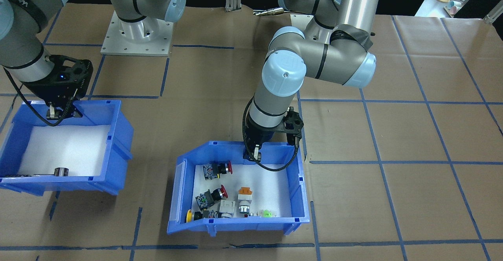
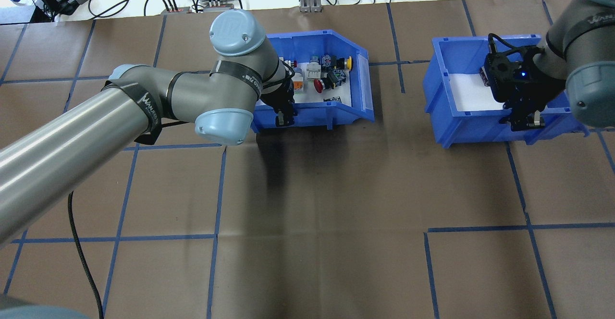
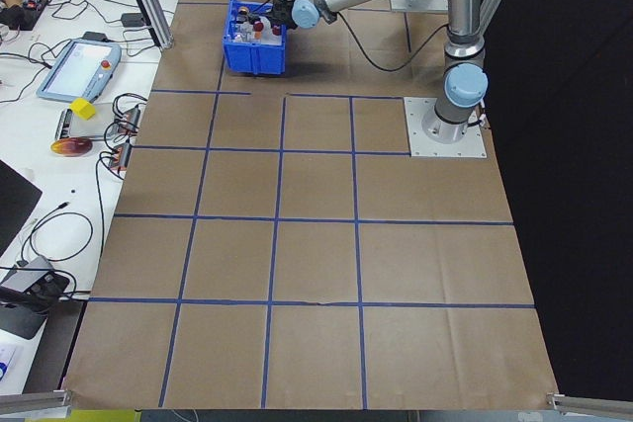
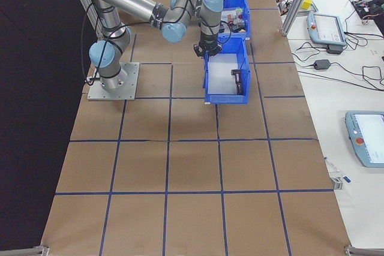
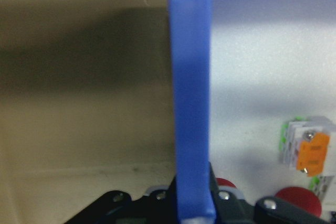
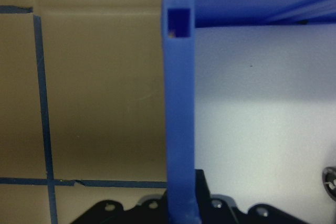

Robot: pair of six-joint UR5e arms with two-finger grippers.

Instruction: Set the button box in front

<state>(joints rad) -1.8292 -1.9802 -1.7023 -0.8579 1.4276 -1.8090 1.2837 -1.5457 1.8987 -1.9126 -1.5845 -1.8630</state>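
Note:
The button box is a blue bin with a white liner, holding switches with a red cap, an orange cap and a yellow cap. It stands on the far side of the table. My left gripper is shut on the box's robot-side wall; that blue wall runs between its fingers in the left wrist view. My right gripper is shut the same way on the wall of a second blue bin.
The second bin holds black cylindrical parts on a white liner. Brown paper with a blue tape grid covers the table. Both arm bases stand at the robot's edge. A bench with cables and teach pendants lies beyond the far edge.

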